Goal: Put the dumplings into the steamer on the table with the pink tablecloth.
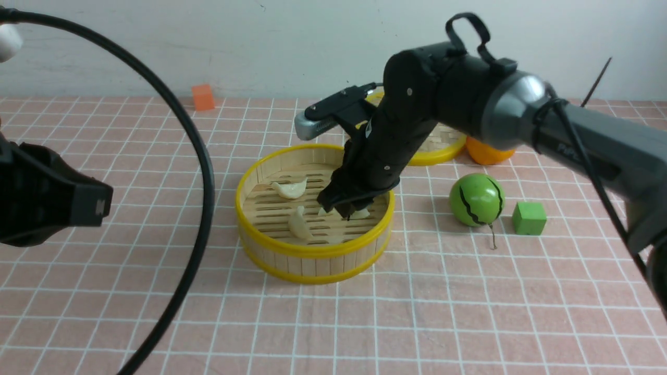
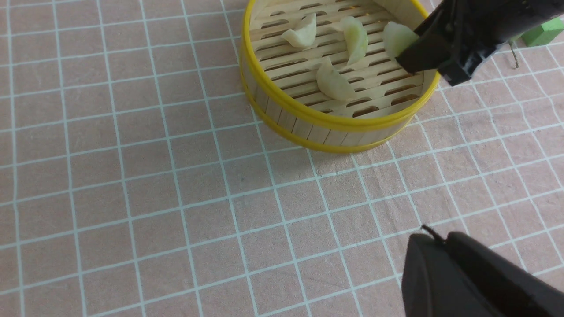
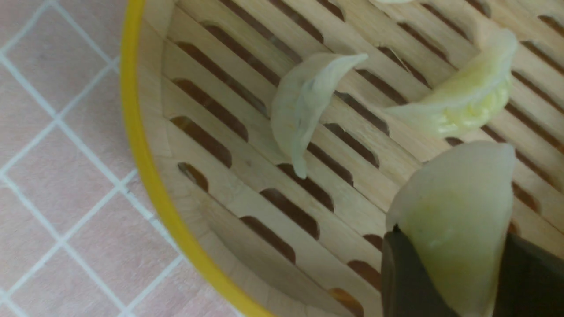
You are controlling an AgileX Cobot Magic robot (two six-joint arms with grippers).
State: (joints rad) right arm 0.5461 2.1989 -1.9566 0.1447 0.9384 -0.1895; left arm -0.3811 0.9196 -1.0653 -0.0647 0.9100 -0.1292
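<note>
Pinching one dumpling (image 3: 449, 211) inside the steamer (image 1: 312, 263), right jaws clench; left jaws shut.

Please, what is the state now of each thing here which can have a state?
steamer, uncovered, three dumplings lying on its floor
fourth dumpling, gripped in the right pincer, over the steamer floor
right pincer, shut on the fourth dumpling
left pincer, away from the steamer, shut
lid, off, lying behind the steamer

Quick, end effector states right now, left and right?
Left end effector: closed, empty.
Right end effector: closed on a dumpling.
</note>
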